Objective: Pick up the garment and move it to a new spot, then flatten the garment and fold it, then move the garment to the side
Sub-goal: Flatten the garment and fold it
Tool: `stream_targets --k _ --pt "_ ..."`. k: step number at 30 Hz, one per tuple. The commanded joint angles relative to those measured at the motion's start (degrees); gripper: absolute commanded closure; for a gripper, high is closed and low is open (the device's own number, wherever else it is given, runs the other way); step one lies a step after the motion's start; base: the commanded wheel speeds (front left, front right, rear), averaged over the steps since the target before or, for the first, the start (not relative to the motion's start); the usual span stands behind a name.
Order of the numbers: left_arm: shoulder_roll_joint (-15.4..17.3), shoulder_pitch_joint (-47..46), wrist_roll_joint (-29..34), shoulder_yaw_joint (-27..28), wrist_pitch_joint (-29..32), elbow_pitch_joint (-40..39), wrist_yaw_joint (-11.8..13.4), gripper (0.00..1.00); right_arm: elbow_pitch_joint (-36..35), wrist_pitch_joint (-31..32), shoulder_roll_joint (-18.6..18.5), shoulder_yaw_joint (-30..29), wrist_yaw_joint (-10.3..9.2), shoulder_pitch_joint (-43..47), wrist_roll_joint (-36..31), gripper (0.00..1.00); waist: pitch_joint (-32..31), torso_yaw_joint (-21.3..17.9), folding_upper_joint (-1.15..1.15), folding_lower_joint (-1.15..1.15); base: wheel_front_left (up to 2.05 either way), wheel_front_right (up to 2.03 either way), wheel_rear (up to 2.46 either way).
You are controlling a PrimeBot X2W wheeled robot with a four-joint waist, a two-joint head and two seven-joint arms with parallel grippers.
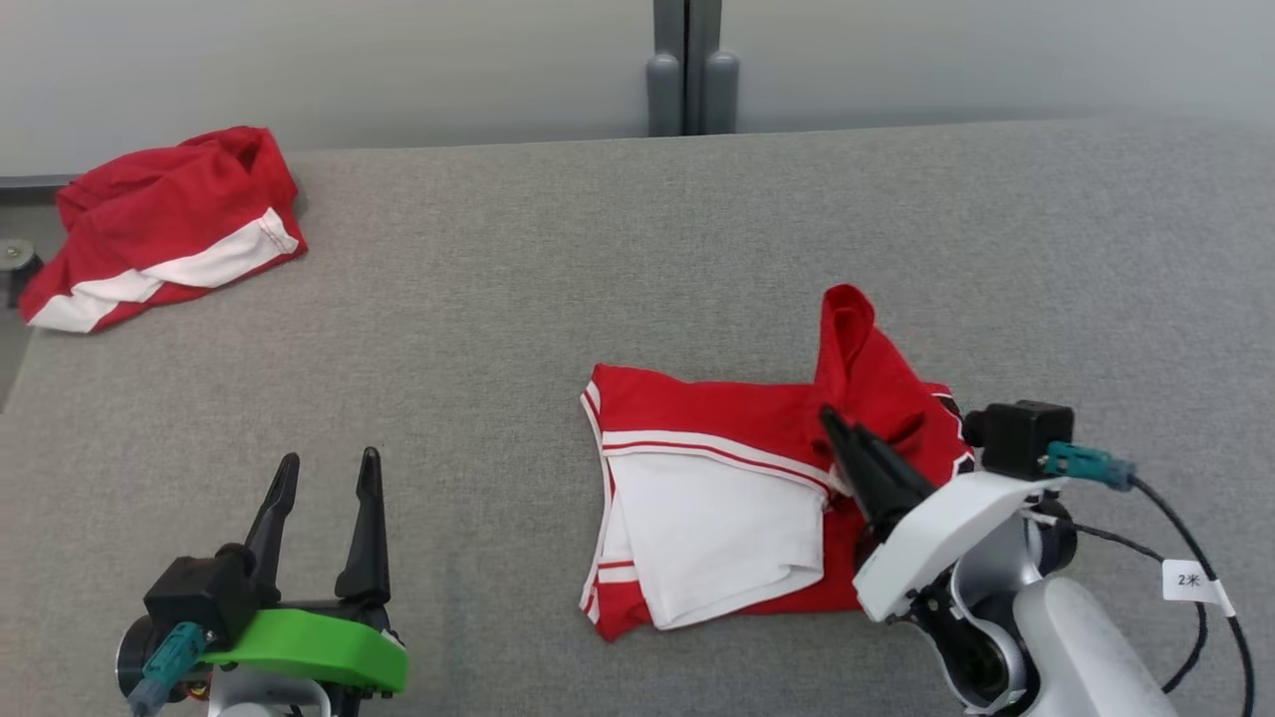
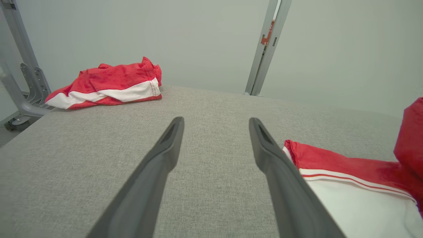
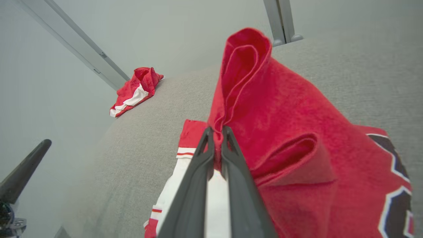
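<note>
In right gripper [image 3: 217, 130] — garment [image 3: 281, 112] edge

surface: grey fabric tabletop [image 1: 598, 249] | back: pale grey wall [image 1: 299, 60] | centre rear: grey metal post [image 1: 687, 50]

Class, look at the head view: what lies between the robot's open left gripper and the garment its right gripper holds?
Nothing but bare grey table; the head view shows it between the left gripper and the garment.
</note>
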Motion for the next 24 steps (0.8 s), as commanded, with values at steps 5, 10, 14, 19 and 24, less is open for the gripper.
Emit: stream_targets --k 5,10,14,19,24 --pt "-0.9 1.1 1.0 0.4 -0.2 0.5 -1.2 0.00 3.1 -0.6 1.5 6.2 -0.06 -1.0 2.7 1.00 -1.3 5.0 0.00 0.00 0.00 0.00 0.00" --pt "-1.7 1.5 1.6 0.5 -0.2 0.6 -1.7 0.00 8.5 -1.3 1.8 11.0 -0.05 -3.1 4.8 1.00 -1.4 6.7 0.00 0.00 0.00 0.00 0.00" --pt "-2.2 1.6 1.9 0.6 -0.2 0.9 -2.3 0.00 13.0 -3.4 1.9 13.3 -0.04 -5.3 7.2 1.00 -1.4 7.4 0.00 0.00 0.00 0.00 0.00" --pt "-2.7 1.5 2.2 0.9 -0.2 1.4 -2.6 0.00 18.5 -6.1 1.9 15.7 -0.04 -8.1 9.3 1.00 -1.1 7.6 0.00 0.00 0.00 0.00 0.00" --pt "-3.1 1.6 2.6 1.1 -0.2 1.7 -3.0 0.00 21.8 -10.6 1.9 18.1 -0.04 -10.8 10.2 0.00 -0.7 6.6 0.00 0.00 0.00 0.00 0.00"
